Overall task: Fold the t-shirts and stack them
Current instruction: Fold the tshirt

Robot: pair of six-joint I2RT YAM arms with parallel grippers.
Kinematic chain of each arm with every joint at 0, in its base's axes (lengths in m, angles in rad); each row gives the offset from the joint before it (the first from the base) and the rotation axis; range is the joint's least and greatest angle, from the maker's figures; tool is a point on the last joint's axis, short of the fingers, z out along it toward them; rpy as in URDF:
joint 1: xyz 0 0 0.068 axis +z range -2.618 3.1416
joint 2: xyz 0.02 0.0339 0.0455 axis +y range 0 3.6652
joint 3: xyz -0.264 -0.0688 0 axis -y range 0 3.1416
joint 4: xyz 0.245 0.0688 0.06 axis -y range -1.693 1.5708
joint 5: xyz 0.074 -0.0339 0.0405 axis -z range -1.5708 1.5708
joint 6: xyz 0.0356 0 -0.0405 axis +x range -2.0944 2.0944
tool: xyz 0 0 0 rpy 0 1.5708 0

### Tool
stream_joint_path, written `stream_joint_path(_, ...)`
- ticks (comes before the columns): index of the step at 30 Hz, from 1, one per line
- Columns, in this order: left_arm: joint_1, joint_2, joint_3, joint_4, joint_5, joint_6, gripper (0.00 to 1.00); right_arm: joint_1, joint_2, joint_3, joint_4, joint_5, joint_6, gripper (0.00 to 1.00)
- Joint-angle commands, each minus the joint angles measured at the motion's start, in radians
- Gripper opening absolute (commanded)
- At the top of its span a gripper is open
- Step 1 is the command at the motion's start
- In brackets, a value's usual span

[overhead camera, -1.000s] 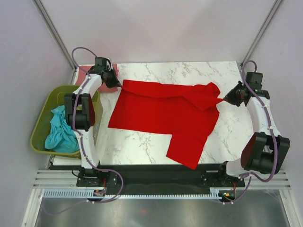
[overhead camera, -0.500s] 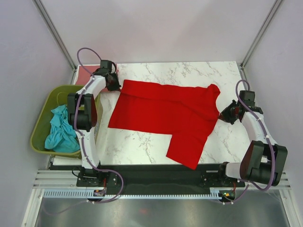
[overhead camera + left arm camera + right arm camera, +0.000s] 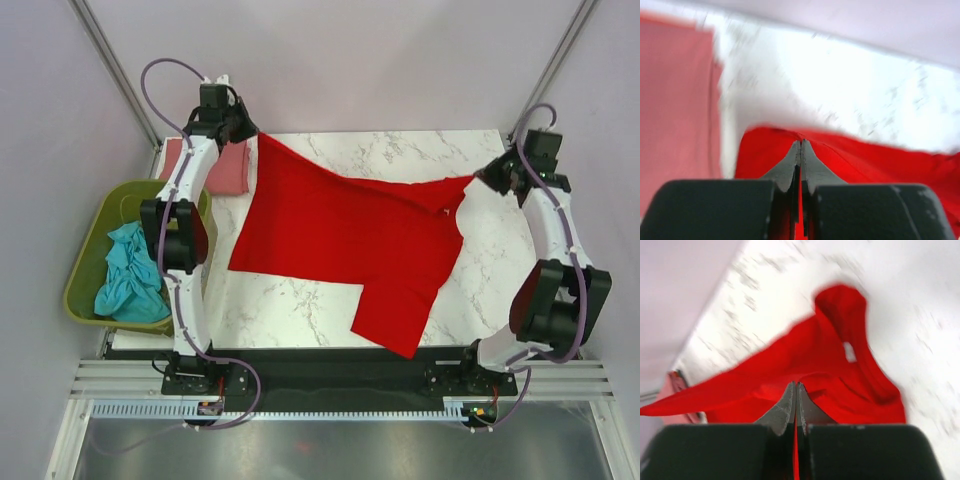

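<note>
Marble tabletop (image 3: 400, 150), and the big red t-shirt (image 3: 340, 230) is on the move! A second ago it lay mostly flat with both arms at its far corners, the right one already raised. Now its far edge has come up off the marble, stretched in a sagging line between the two arms, while the near part lies spread out and one flap reaches the near edge. To me this looks like the lift that starts a fold, so the shirt is gripped but not yet folded.

Off the left side sits the olive basket (image 3: 84, 262) with a teal t-shirt (image 3: 128, 285) crumpled inside, waiting its turn. The pink t-shirt (image 3: 225, 168) lies folded at the far left corner, just beside the raised red edge. That is a tight spot if the cloth swings left.

The left claw (image 3: 243, 128) is pinched tight on the far left corner, red cloth caught between its fingers. The right claw (image 3: 487, 180) is clamped on the far right corner, near the small white neck label (image 3: 443, 213)
</note>
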Motion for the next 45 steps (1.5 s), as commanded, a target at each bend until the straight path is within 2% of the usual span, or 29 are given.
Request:
stream_joint_path(1,0.003,0.089,0.148,0.115,0.098,-0.1,0.02,-0.006,0.088,0.179,0.145,-0.039,0.059,0.0)
stream_joint_path(5,0.003,0.211,0.318,0.18,0.149,-0.154,0.02,-0.006,0.194,0.298,0.28,-0.064,0.116,0.0)
stream_joint_path(9,0.003,0.34,0.392,0.246,0.17,-0.203,0.02,-0.006,0.295,0.343,0.404,-0.1,0.148,0.0)
stream_joint_path(16,0.015,0.393,0.382,0.283,0.189,-0.203,0.02,-0.006,0.381,0.441,0.354,-0.093,0.099,0.0)
stream_joint_path(19,0.03,0.365,0.323,0.281,0.215,-0.2,0.02,-0.009,0.367,0.452,0.297,-0.071,0.084,0.0)
stream_joint_path(22,0.046,0.281,0.198,0.281,0.207,-0.183,0.02,-0.018,0.343,0.46,0.222,-0.077,0.062,0.0)
stream_joint_path(26,0.061,0.178,0.046,0.259,0.184,-0.145,0.02,-0.024,0.304,0.457,0.048,-0.061,0.004,0.0)
stream_joint_path(33,0.075,0.067,-0.034,0.111,0.137,-0.047,0.02,-0.041,0.157,0.299,-0.054,-0.015,-0.064,0.0)
stream_joint_path(38,0.075,-0.034,-0.158,0.09,0.082,0.002,0.02,-0.061,0.068,0.167,-0.085,-0.031,-0.08,0.0)
stream_joint_path(45,0.075,-0.088,-0.298,0.074,0.111,0.041,0.02,-0.061,-0.022,-0.003,-0.088,-0.05,-0.097,0.0)
